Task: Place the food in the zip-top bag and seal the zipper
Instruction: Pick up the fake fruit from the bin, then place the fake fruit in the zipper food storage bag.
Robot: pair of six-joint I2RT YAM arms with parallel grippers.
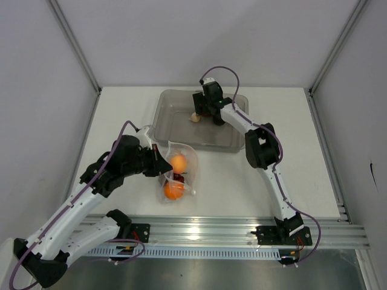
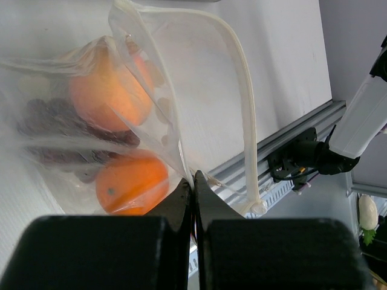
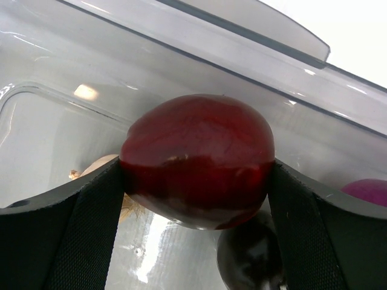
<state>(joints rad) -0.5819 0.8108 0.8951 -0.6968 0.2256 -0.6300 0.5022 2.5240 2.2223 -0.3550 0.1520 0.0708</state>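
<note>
Top external shows the right arm (image 1: 261,151) stretched over the tray (image 1: 175,130), claw (image 3: 196,175) clamping dark red fruit (image 3: 196,139).

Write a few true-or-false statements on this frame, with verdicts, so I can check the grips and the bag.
The right gripper grips a dark red fruit. True.
The bag is empty. False: an orange and a peach lie inside it.
The left gripper pinches the bag's edge. True.
The bag's mouth is sealed. False: it gapes open.
The tray is cleared out. False: a beige bulb lies in it.
</note>
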